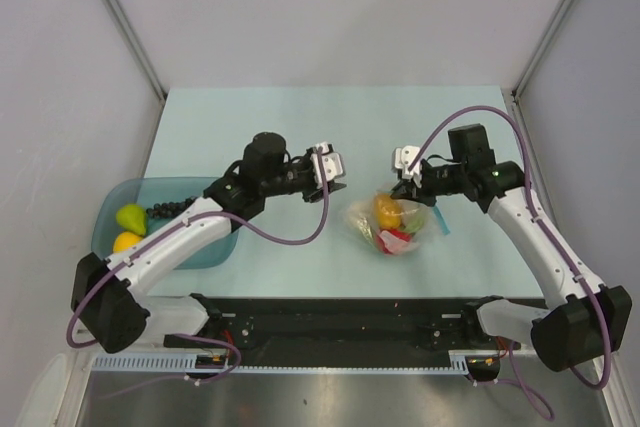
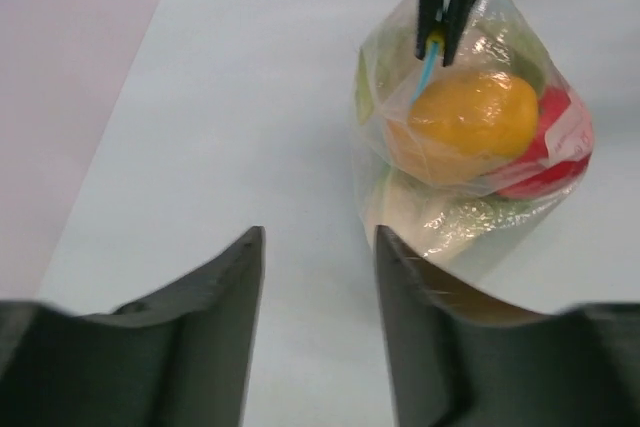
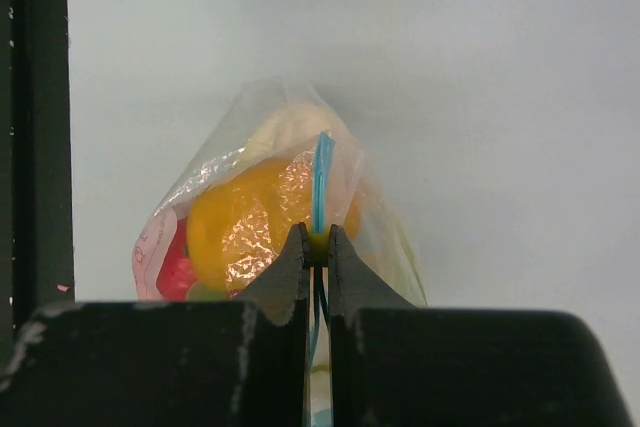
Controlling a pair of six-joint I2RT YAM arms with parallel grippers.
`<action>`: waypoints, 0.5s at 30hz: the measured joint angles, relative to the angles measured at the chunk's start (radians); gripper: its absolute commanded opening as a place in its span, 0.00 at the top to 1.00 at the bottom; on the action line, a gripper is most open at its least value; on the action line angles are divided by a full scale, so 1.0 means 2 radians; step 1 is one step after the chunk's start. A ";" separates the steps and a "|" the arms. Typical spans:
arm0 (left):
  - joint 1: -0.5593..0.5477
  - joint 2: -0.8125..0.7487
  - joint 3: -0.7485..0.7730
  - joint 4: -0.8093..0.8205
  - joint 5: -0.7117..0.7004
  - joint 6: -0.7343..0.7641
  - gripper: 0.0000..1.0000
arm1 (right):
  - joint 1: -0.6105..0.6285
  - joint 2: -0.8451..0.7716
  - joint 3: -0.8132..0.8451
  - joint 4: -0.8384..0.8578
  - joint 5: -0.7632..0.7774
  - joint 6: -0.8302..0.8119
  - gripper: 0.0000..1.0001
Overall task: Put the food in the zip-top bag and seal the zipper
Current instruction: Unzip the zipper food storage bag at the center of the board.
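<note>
The clear zip-top bag point(image 1: 420, 225) hangs from my right gripper above the table at centre right. It holds an orange fruit point(image 1: 388, 211), a red apple point(image 1: 402, 238) and pale leafy pieces point(image 2: 420, 217). My right gripper point(image 1: 408, 191) is shut on the bag's blue zipper point(image 3: 320, 172) and pinches the strip between its fingertips point(image 3: 318, 244), holding the mouth edge upright. My left gripper point(image 1: 335, 187) is open and empty, just left of the bag and apart from it. In the left wrist view point(image 2: 318, 247) the bag point(image 2: 470, 147) hangs ahead to the right, with the right gripper's fingers point(image 2: 430, 7) on the zipper.
A teal bowl point(image 1: 160, 184) stands at the left under my left arm. It holds a yellow-green fruit point(image 1: 131, 216) and a yellow fruit point(image 1: 127, 241). Grey walls close the table's left, right and far sides.
</note>
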 measured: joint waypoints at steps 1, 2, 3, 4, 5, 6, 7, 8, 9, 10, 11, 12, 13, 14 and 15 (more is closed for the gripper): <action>-0.001 0.002 0.003 -0.008 0.009 0.003 0.38 | 0.002 -0.001 0.000 0.003 -0.001 0.005 1.00; -0.002 0.006 0.007 -0.017 0.017 0.007 0.38 | 0.007 -0.001 0.000 0.009 -0.002 0.012 1.00; -0.004 0.010 0.011 -0.021 0.021 0.011 0.37 | 0.011 -0.001 0.000 0.015 -0.004 0.017 1.00; -0.008 0.016 0.017 -0.027 0.024 0.015 0.38 | 0.020 -0.001 0.000 0.024 -0.004 0.026 1.00; -0.013 0.022 0.023 -0.032 0.026 0.024 0.38 | 0.026 -0.001 0.000 0.031 -0.005 0.031 1.00; -0.019 0.029 0.030 -0.037 0.028 0.031 0.39 | 0.032 -0.001 0.000 0.039 -0.006 0.038 1.00; -0.024 0.035 0.037 -0.043 0.030 0.038 0.41 | 0.036 -0.001 0.000 0.045 -0.008 0.042 1.00; -0.031 0.041 0.046 -0.050 0.031 0.044 0.43 | 0.042 -0.001 0.000 0.051 -0.009 0.046 1.00; -0.037 0.047 0.054 -0.056 0.031 0.050 0.46 | 0.046 -0.001 0.000 0.056 -0.010 0.051 1.00; -0.042 0.054 0.062 -0.063 0.031 0.057 0.47 | 0.049 -0.001 0.000 0.060 -0.011 0.054 1.00; -0.046 0.059 0.070 -0.070 0.031 0.063 0.48 | 0.052 -0.001 0.000 0.063 -0.011 0.058 1.00; -0.051 0.064 0.077 -0.076 0.031 0.069 0.51 | 0.056 -0.001 0.000 0.065 -0.011 0.062 1.00; -0.055 0.069 0.083 -0.082 0.031 0.075 0.51 | 0.060 -0.001 0.000 0.068 -0.011 0.065 1.00; -0.060 0.073 0.088 -0.087 0.029 0.080 0.53 | 0.063 -0.001 0.000 0.071 -0.011 0.068 1.00; -0.063 0.077 0.092 -0.092 0.028 0.084 0.55 | 0.067 0.000 0.000 0.074 -0.010 0.072 1.00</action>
